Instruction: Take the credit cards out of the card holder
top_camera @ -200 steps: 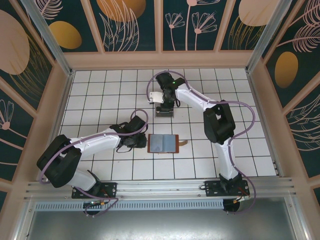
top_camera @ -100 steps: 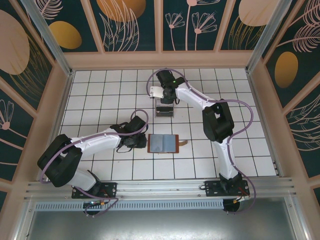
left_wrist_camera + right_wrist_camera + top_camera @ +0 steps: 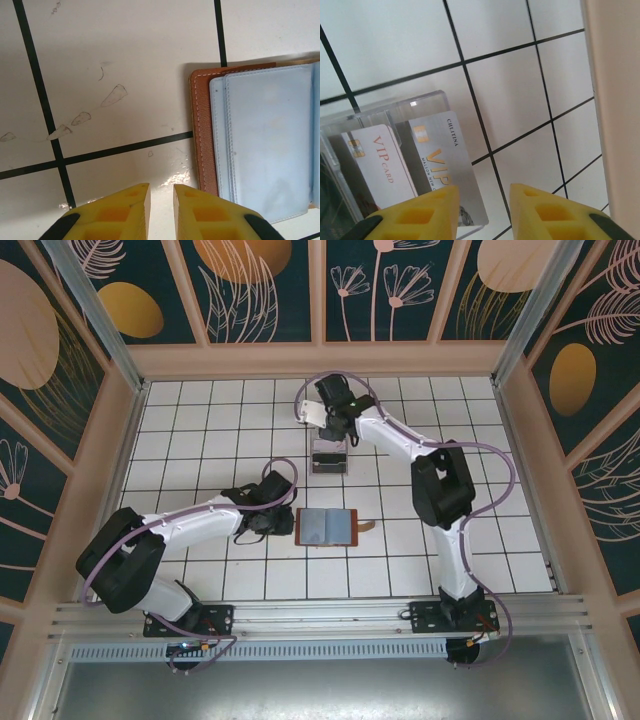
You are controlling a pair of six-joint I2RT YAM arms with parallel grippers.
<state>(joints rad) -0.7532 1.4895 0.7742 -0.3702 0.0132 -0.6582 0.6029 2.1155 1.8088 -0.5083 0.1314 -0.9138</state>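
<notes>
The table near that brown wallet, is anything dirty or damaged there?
Just a few wedge-shaped scuff marks on the white tile beside the open wallet. The wallet itself lies flat and looks intact.

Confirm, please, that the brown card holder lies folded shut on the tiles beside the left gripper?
Not shut: the card holder lies spread open, grey-blue lining up, on the tiles beside the left gripper, as the left wrist view shows.
</notes>
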